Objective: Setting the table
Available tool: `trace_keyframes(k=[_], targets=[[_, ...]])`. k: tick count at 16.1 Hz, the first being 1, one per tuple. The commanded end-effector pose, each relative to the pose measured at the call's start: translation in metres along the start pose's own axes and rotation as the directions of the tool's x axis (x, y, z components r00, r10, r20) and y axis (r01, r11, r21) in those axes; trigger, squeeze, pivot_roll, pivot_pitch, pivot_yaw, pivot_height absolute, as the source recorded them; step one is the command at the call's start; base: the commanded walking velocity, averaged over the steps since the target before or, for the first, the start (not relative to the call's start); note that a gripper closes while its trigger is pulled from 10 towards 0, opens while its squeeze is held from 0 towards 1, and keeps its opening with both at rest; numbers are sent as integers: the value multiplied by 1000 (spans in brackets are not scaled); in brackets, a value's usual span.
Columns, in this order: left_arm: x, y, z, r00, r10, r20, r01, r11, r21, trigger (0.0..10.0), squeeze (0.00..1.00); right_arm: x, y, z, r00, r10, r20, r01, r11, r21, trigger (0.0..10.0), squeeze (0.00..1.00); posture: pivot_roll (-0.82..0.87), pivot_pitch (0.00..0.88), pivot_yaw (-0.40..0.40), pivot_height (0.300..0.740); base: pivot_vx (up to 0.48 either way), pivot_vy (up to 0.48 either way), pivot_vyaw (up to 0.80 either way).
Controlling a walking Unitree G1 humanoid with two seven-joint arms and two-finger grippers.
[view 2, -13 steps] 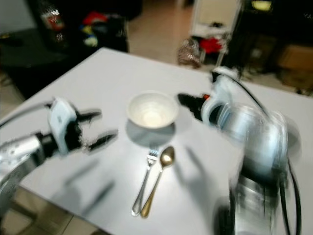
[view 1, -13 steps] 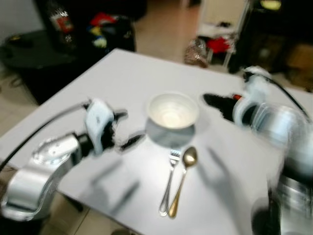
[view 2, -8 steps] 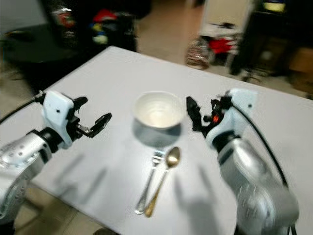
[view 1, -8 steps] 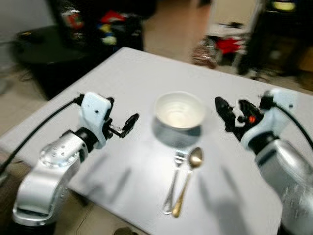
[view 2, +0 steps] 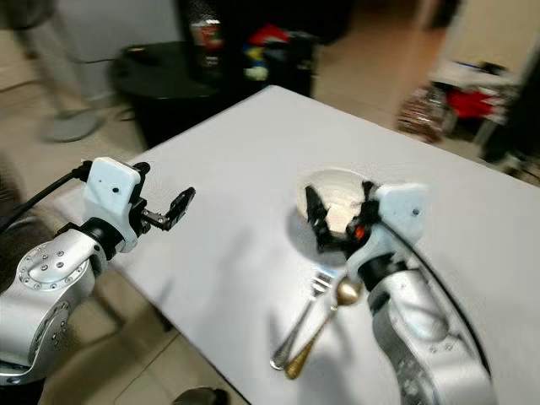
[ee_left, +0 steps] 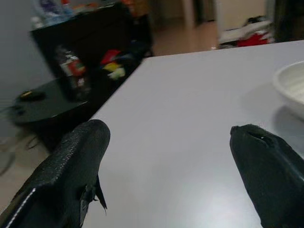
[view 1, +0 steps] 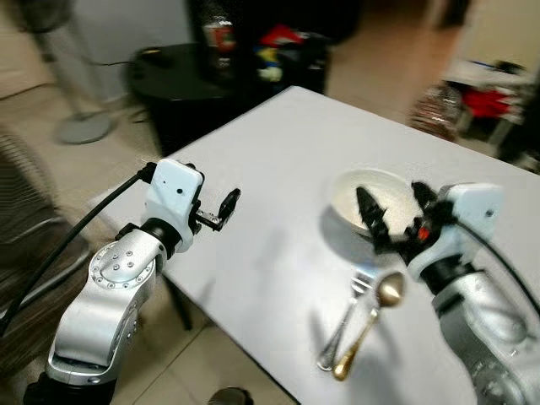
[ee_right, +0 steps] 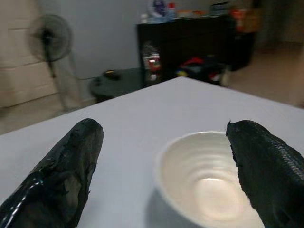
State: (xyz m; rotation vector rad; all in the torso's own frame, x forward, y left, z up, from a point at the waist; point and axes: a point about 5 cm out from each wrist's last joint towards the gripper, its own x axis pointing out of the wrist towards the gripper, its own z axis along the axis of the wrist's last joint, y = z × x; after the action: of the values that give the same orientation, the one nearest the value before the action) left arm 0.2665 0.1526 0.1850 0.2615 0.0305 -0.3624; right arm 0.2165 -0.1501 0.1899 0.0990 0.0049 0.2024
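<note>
A white bowl (view 1: 349,189) stands on the white table (view 1: 278,152). A silver fork (view 1: 344,317) and a gold spoon (view 1: 376,305) lie side by side just in front of it. My right gripper (view 1: 395,218) is open and empty, its fingers spread over the bowl's near rim, and the bowl (ee_right: 204,180) lies between them in the right wrist view. My left gripper (view 1: 221,209) is open and empty above the table's left part, well away from the bowl (ee_left: 292,90).
The table's left edge and near corner lie under my left arm, with tiled floor below. A low black table (view 1: 181,76) with a bottle (view 1: 221,34) stands beyond it, a fan (view 1: 59,51) at far left. Red clutter (view 1: 498,97) sits at the back right.
The camera has swung, shifting the whole scene rightward. My right gripper has come in from beside the bowl to over its near rim. My left gripper stays open.
</note>
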Motion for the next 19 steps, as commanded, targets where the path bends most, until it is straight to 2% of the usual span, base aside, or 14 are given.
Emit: trace_keyframes(k=[1,3,4,7,9,10,11,12,14,16,19], targets=[[3,0,1,1000,15,12,-16,1000,6,10000,0,1,-1,-1,1000,-5,13,4,1000,28,10000,1000,17,0,35,740,0,0,800],[5,-1,3,999,35,13,-35,999,7,10000,0,3,-3,-8,1000,12,-12,-11,998,54,10000,1000,48,0,18,740,0,0,800],[3,-2,3,1000,25,6,-25,1000,18,10000,0,5,-3,-15,999,19,-42,-17,999,45,10000,1000,62,0,9,740,0,0,800],[-4,1,0,1000,29,-1,-29,1000,12,10000,0,5,2,-18,997,56,-43,-54,997,52,10000,1000,60,0,17,740,0,0,800],[2,-2,-1,1000,-20,-4,20,1000,0,10000,0,3,3,-18,997,64,-42,-62,997,45,10000,1000,25,0,41,740,0,0,800],[9,-8,1,998,-61,-7,61,998,6,10000,0,0,-3,-14,999,42,-30,-41,999,34,10000,1000,20,0,44,740,0,0,800],[9,-8,2,999,-50,-5,50,999,11,10000,0,0,-5,-14,999,36,-29,-35,999,31,10000,1000,30,0,36,740,0,0,800],[8,-4,3,1000,10,5,-10,1000,17,10000,0,0,-8,-17,999,28,-37,-27,999,41,10000,1000,44,0,25,740,0,0,800],[3,5,-1,997,75,-15,-74,997,29,10000,0,1,-4,-22,997,52,-55,-49,997,53,10000,1000,61,0,12,740,0,0,800],[2,7,-4,997,72,-14,-71,997,29,10000,0,1,3,-26,994,85,-73,-82,996,43,10000,1000,22,0,28,740,0,0,800],[10,-4,-2,999,50,2,-50,998,26,10000,0,-1,-5,-22,995,78,-69,-77,997,29,10000,1000,35,0,13,740,0,0,800]])
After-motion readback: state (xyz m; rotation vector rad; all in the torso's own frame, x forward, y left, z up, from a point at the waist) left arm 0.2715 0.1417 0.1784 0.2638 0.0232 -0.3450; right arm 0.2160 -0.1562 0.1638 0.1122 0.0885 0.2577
